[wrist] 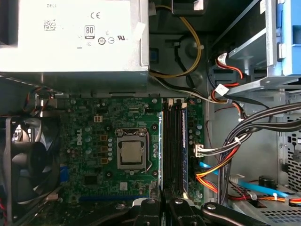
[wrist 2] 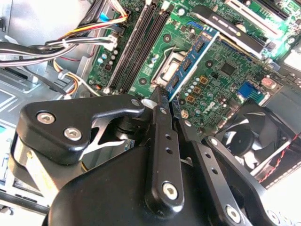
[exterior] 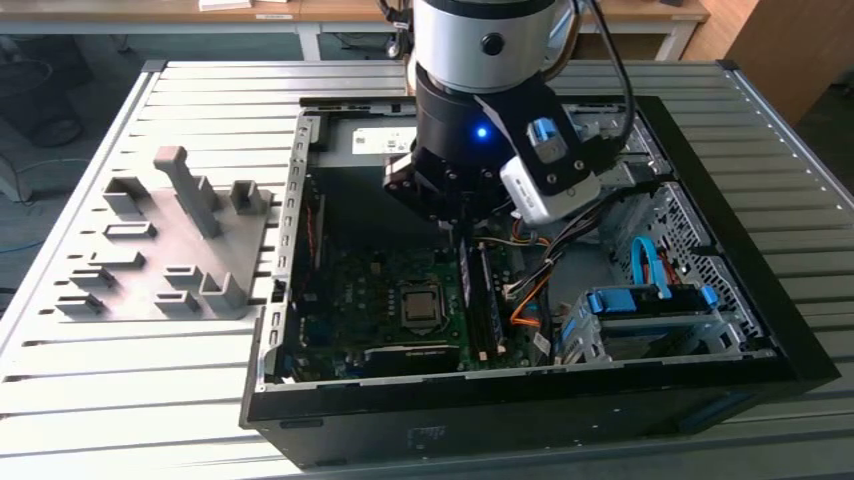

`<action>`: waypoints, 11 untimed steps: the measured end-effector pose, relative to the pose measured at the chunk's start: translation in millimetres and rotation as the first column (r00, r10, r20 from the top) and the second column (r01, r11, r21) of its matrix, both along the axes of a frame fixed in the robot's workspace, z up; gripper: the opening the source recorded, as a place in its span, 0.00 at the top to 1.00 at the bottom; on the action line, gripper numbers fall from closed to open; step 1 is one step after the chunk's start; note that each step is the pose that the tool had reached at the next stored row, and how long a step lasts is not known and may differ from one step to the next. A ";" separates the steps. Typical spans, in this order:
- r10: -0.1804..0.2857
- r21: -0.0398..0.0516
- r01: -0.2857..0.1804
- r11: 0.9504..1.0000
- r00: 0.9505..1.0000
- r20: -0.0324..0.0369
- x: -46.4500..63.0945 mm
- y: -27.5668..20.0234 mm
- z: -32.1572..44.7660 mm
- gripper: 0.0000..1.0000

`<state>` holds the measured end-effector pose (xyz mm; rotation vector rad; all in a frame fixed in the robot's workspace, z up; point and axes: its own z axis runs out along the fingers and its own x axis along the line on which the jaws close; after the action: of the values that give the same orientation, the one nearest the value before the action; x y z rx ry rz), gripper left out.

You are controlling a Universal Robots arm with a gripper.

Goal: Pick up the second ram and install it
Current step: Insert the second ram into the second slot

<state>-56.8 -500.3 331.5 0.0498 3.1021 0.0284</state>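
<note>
Ram stick: a thin, long, blue-green board (wrist 2: 193,59) with a row of small dark chips and pale markings on its flat face. One end runs in between the fingertips and the rest reaches out ahead of them.
Gripper: black metal (wrist 2: 167,101), built of jointed links with bright screw heads. The fingers (wrist 2: 162,141) are drawn close together and pinch the end of the ram stick.
Height: the ram stick hangs above the board, lengthwise in line with the slots. I cannot tell whether it touches a slot.
Slots: long, narrow black plastic channels (wrist: 173,146) lie side by side, straight out from the fingertips. A bluish strip (wrist: 184,146) along the outermost one looks like a second, similar stick already seated.
Board: a green circuit board (wrist: 94,141) lies flat under the gripper, dotted with small parts. A square metal processor (wrist: 130,154) in a shiny frame sits just beside the slots.
Fan: a round one with black blades (wrist: 23,160), well off to the processor side.
Cables: a loose bundle of black, orange, red and yellow (wrist: 225,155) lies close on the slot side.
Power box: dull silver sheet metal (wrist: 70,35), beyond the board.
Case: an open black box (exterior: 747,360) surrounds the gripper.
Fixture plate: grey plastic with upright blocks (exterior: 160,255), well away from the gripper and outside the case.
</note>
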 end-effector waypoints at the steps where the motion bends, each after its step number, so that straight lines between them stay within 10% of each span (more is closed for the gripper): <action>1: 0.000 0.000 0.000 1.000 1.000 0.000 0.0 0.0 -0.1 0.86; 11: 0.000 0.000 0.000 1.000 1.000 0.000 0.0 -0.1 -4.4 0.86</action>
<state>-56.8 -500.4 327.1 0.0499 3.1020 0.0289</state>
